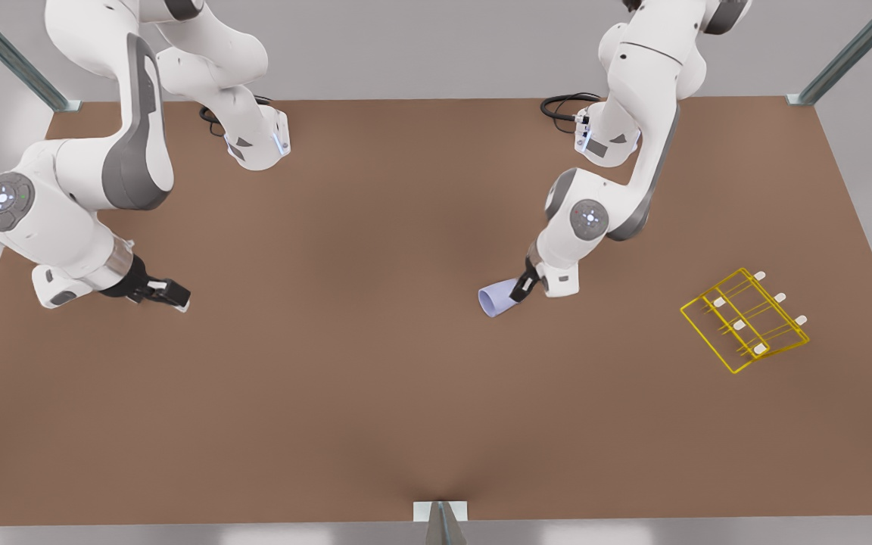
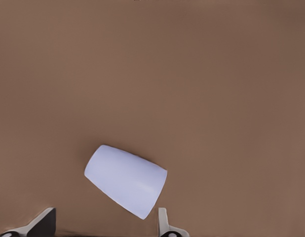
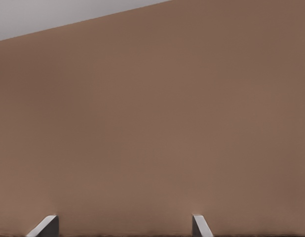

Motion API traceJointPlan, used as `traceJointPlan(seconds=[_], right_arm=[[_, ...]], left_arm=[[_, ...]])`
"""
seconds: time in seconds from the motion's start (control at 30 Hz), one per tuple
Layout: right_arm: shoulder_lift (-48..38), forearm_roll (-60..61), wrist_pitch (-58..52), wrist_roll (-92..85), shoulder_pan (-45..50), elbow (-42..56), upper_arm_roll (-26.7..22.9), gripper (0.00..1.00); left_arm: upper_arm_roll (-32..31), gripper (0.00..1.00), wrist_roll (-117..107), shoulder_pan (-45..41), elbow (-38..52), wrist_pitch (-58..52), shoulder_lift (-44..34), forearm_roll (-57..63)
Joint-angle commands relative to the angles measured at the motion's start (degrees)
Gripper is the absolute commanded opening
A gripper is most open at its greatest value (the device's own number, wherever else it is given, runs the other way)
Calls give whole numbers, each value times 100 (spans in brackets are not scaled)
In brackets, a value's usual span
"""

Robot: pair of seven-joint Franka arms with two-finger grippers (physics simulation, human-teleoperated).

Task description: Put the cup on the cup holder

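Front view: high above the near edge of the table (image 1: 375,424), looking steeply down and across to the far edge and both arm bases. Left wrist view: close over the tabletop, aimed past the fingertips (image 2: 162,222) at the cup (image 2: 127,180), shared with the front view (image 1: 498,298). Right wrist view: low, looking across bare tabletop toward one edge.

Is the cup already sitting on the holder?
No, the cup lies on its side at the left tool, well apart from the holder.
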Motion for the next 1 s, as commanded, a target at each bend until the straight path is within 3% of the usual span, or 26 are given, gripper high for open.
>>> traceJointPlan(seconds=[0.0, 0.2, 0.27, 0.43, 0.63, 0.97], right_arm=[[5, -121, -574, -1186, -1, 7, -2, 100], [5, -112, -583, -1186, -10, 16, -2, 100], [5, -112, -583, -1194, -10, 16, -2, 100], [40, -77, -566, -1186, -10, 34, -2, 100], [234, 37, 190, -1115, 52, 16, 42, 100], [234, 37, 111, -1133, 52, 25, 42, 100]], left_arm=[[-5, 100, -7045, -10, -103, 783, 87, -232], [4, 100, -8355, -54, 11, 1037, 421, -917], [-5, 100, -8267, -80, -42, 1415, 448, -900], [-66, 100, -7511, -247, -261, 932, 553, -672], [-66, 100, -7511, -194, -261, 1512, 755, -672], [-137, 100, -7529, -291, -244, 1732, 1063, -698]])
